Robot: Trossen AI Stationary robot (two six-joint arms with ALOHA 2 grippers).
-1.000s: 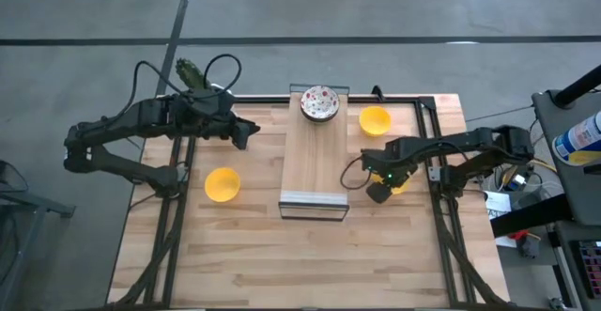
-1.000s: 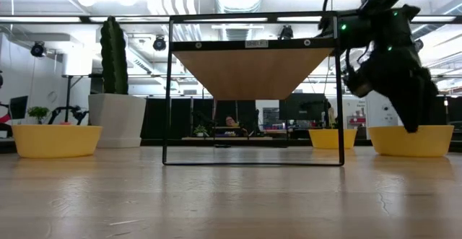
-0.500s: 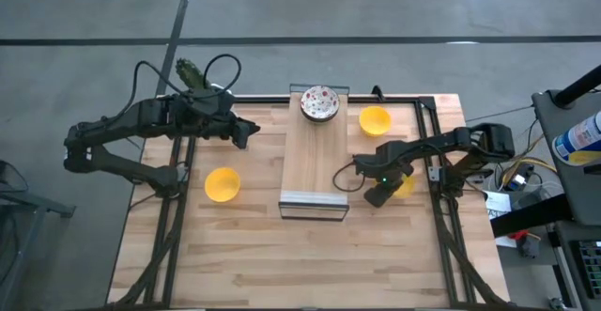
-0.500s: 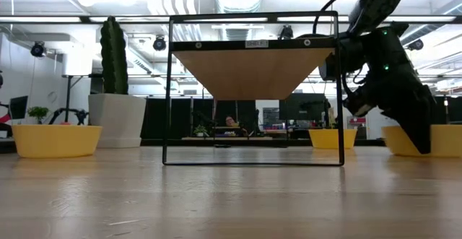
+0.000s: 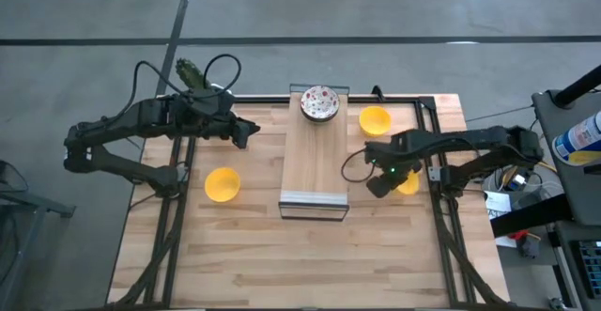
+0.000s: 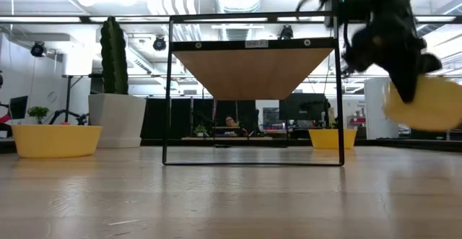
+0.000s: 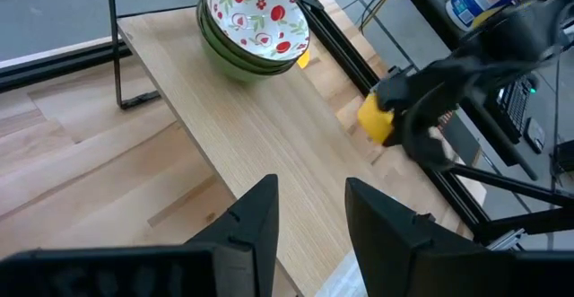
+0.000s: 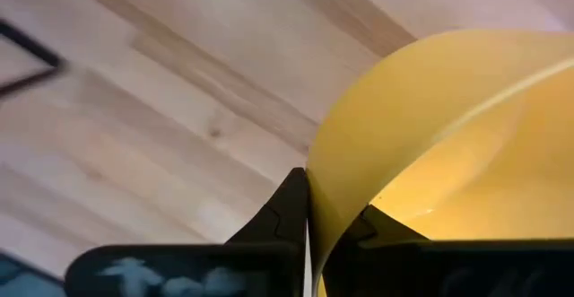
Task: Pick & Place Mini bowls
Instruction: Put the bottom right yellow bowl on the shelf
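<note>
Since a moment ago we see the right end effector (image 5: pixel 377 185) has lifted its yellow mini bowl (image 6: pixel 422 103) clear of the desk (image 5: pixel 254 255), fingers pinching the rim. The left end effector (image 5: pixel 246 131) hangs open above the desk's far left. Between them stands the raised wooden shelf (image 5: pixel 313 156) carrying the stacked floral bowls (image 5: pixel 319 102); two other yellow bowls (image 5: pixel 223 184) rest either side.

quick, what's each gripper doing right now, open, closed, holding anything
Left gripper: open, empty, raised beside the raised wooden shelf.
Right gripper: shut on a plain yellow mini bowl's rim, lifted off the table.
</note>
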